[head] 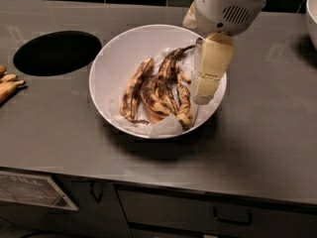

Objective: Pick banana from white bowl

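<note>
Approach step of the pick, with the grasp not yet made: the gripper (204, 92) hangs over the rim of the white bowl (107, 58) on the side away from the round opening in the counter, its tip well above the crumpled paper lining (166, 127) and holding nothing visible; whether it is spread or closed cannot be told from this view. The banana (159, 86), a cluster of heavily blackened pieces lying on the lining, sits just beside the gripper toward the bowl's centre, the nearest piece well below the tip and apparently not touched. The dark round opening (57, 52) in the grey counter (267, 128) lies well beyond the bowl on the gripper's far side; a second bowl rim (312, 14) shows at the frame edge on the other side. The next move, by judgement, calls for a short sideways shift toward the bowl's centre, a descent over one piece, and a gentle closure, since the overripe fruit looks soft and the paper could be caught with it
</note>
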`<state>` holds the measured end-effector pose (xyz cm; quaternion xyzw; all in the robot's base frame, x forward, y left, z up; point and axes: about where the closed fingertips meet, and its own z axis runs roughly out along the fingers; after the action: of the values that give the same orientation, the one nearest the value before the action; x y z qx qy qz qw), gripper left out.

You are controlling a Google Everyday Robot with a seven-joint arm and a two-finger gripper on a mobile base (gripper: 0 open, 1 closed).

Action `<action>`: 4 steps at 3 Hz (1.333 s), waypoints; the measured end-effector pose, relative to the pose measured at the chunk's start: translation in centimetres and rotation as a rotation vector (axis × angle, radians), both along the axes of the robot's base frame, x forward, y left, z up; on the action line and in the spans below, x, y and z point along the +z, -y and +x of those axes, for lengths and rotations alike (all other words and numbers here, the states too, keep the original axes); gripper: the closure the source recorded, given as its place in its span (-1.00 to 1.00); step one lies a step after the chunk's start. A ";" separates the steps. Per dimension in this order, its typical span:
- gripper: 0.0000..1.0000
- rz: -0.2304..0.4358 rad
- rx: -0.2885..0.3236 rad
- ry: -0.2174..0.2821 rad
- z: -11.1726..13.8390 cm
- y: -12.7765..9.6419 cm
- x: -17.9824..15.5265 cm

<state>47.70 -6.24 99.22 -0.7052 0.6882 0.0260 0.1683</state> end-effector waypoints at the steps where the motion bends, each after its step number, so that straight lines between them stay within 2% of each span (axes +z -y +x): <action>1: -1.00 0.033 0.013 -0.057 0.1 -2.9 -0.3; 2: -1.00 0.077 0.018 -0.135 0.5 -6.3 -0.8; 3: -1.00 0.111 0.014 -0.161 1.3 -9.2 -1.0; 4: -1.00 0.119 0.013 -0.153 1.5 -9.6 -1.0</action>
<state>49.24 3.38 98.24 -0.6943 0.6918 0.1218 0.1566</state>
